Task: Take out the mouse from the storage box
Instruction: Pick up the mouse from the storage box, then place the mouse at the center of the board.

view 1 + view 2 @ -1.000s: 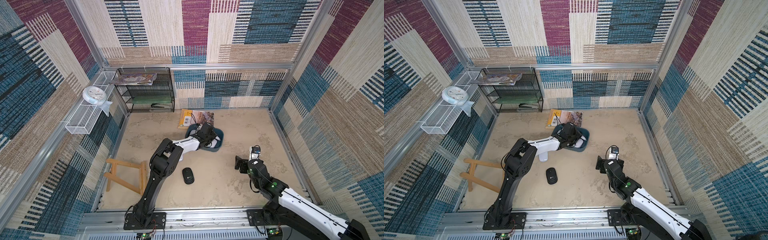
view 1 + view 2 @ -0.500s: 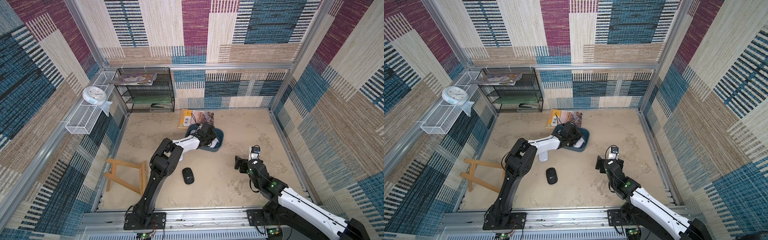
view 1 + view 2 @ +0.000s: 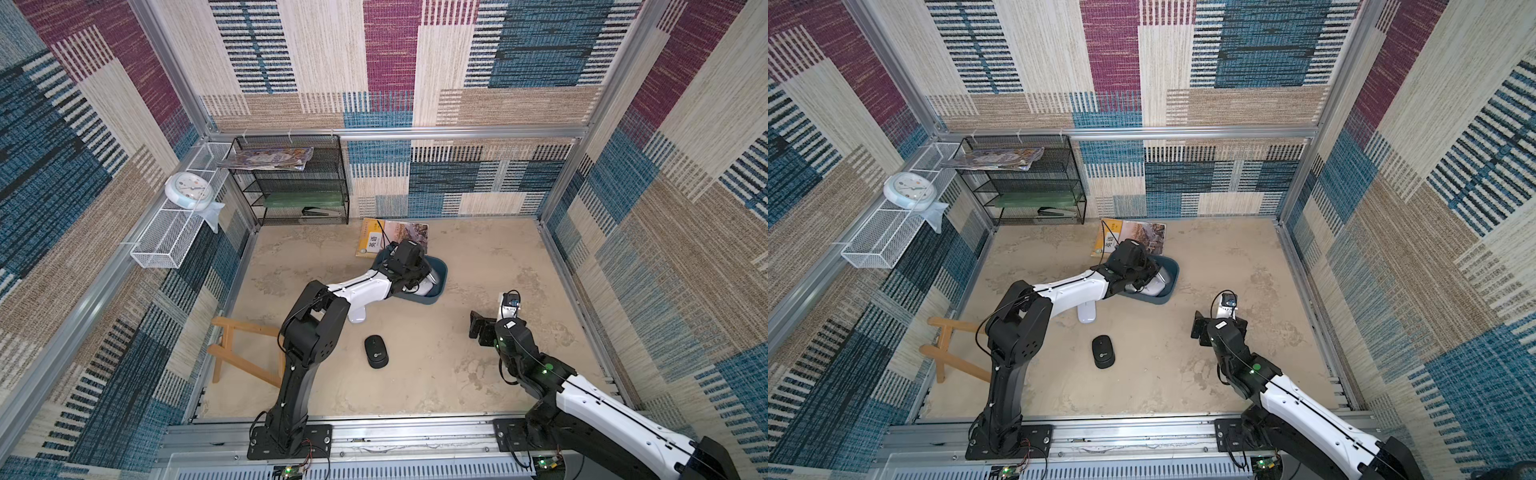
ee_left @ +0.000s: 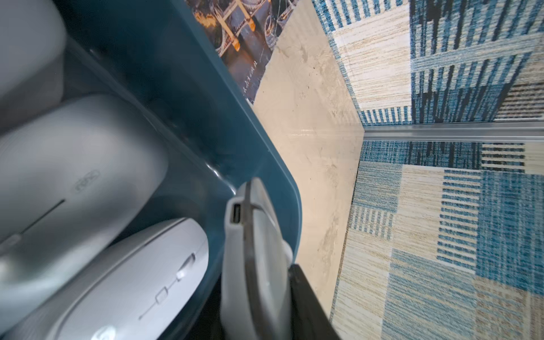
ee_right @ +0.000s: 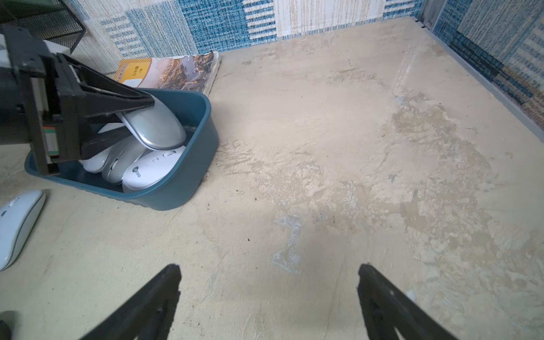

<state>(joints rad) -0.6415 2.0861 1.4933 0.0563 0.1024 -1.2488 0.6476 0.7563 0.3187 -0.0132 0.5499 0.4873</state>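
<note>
The floor [image 5: 353, 147] is sandy and patchy. Woven walls [image 3: 390, 54] of blue, cream and purple stand all around. My left gripper [image 5: 135, 117] is squeezed tight on a silver mouse [image 5: 159, 129], tipped on its side inside the teal storage box [image 5: 188, 182], over white mice [image 5: 150, 170]. My right gripper [image 5: 269, 273] is spread wide above the floor. A black mouse [image 3: 376, 351] lies on the floor nearby.

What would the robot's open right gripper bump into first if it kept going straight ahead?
Probably just the bare beige floor: the open right gripper tilts down toward it, and nothing lies ahead. The dark teal plastic storage box sits off to one side. Depth is hard to judge.
</note>
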